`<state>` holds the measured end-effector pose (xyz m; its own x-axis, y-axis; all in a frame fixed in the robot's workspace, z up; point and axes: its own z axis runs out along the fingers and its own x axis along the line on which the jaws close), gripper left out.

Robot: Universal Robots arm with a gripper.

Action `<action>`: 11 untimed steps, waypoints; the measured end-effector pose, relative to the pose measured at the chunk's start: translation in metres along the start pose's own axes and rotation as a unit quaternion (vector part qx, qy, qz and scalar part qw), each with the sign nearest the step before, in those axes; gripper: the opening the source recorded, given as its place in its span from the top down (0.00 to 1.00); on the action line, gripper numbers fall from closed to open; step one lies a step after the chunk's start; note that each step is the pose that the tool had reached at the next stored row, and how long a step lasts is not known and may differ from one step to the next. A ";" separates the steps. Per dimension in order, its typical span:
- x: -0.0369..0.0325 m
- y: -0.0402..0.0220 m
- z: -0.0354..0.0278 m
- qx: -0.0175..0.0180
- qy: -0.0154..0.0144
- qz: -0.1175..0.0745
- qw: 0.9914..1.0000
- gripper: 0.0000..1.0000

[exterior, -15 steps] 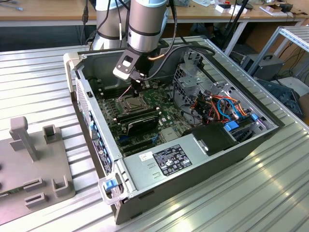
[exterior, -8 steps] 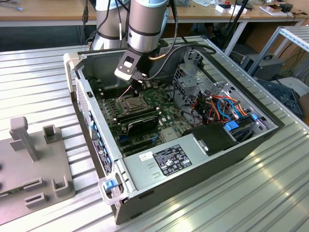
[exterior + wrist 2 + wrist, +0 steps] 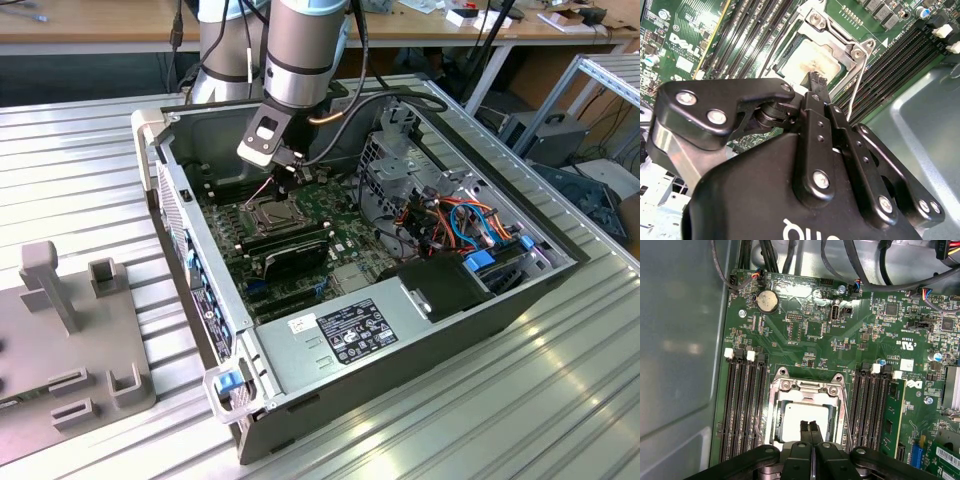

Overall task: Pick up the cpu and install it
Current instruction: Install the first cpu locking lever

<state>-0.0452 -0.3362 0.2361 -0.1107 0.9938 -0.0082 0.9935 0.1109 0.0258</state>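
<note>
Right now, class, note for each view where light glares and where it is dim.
First wrist view: white glare on the cpu beside the gripper; second wrist view: soft sheen on the grey case panel; exterior view: bright streaks on the ribbed table, the motherboard dimmer.

We see an open computer case (image 3: 480, 335) on a ribbed metal table (image 3: 80, 150), a grey fixture (image 3: 60, 340) beside it, and a coin battery (image 3: 767, 301) on the green motherboard (image 3: 810, 330).

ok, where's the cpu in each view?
Exterior view: somewhere within the socket frame; too small to tell apart.
Second wrist view: cpu just past the gripper tip.
First wrist view: cpu inside the frame, partly behind the gripper tip.
Shared landmark: the socket frame.
</note>
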 end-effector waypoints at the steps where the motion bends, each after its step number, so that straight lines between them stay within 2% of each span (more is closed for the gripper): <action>1: 0.0000 0.0000 0.0000 0.000 0.000 0.000 1.000 0.89; 4: 0.0000 0.0000 0.0000 0.000 0.000 -0.005 1.000 0.89; 8: 0.0000 0.0000 0.0000 0.000 0.001 -0.025 1.000 0.89; 11: 0.0000 0.0000 0.0000 0.000 0.001 -0.031 1.000 0.89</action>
<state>-0.0452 -0.3361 0.2361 -0.1719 0.9851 -0.0082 0.9848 0.1720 0.0258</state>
